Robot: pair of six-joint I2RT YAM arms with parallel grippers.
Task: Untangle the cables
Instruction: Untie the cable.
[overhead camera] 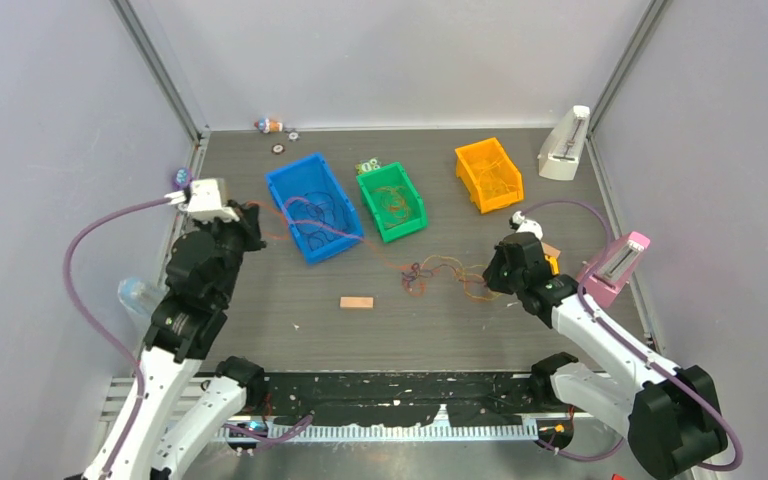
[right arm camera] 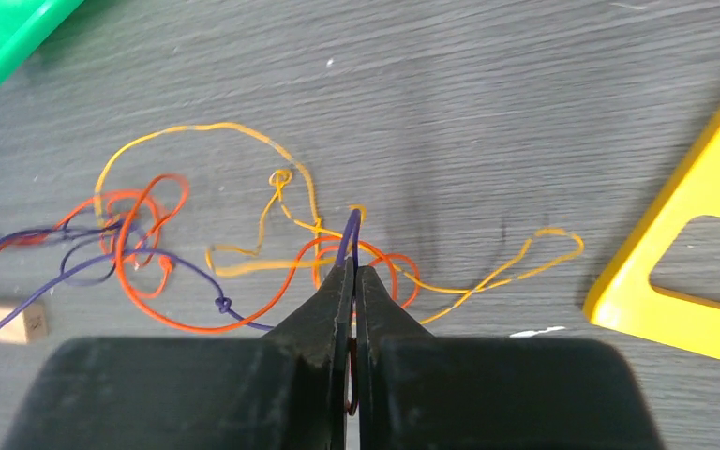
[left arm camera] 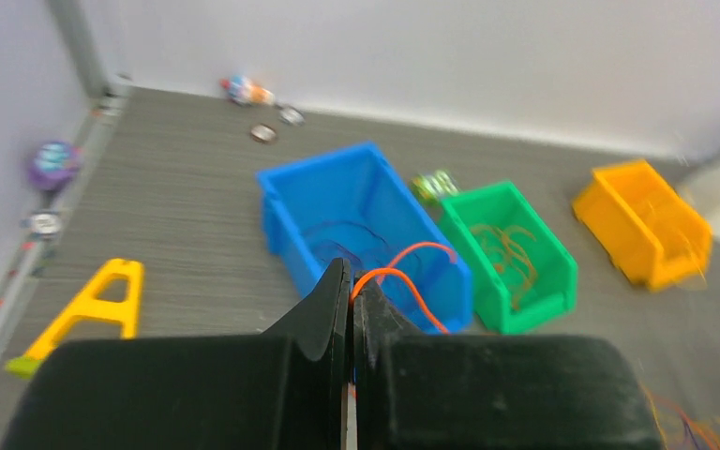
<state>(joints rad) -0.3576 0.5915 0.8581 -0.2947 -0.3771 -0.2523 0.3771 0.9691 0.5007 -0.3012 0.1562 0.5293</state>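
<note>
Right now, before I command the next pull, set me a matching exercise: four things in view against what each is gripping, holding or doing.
Things:
1. left claw
2. right claw
3. blue bin
4. wooden block

States:
A. shut on a purple cable
B. holds dark cables inside
C. shut on an orange cable
D. lies flat, left of the tangle

Pairs: 1-C; 2-A; 3-B; 4-D
</note>
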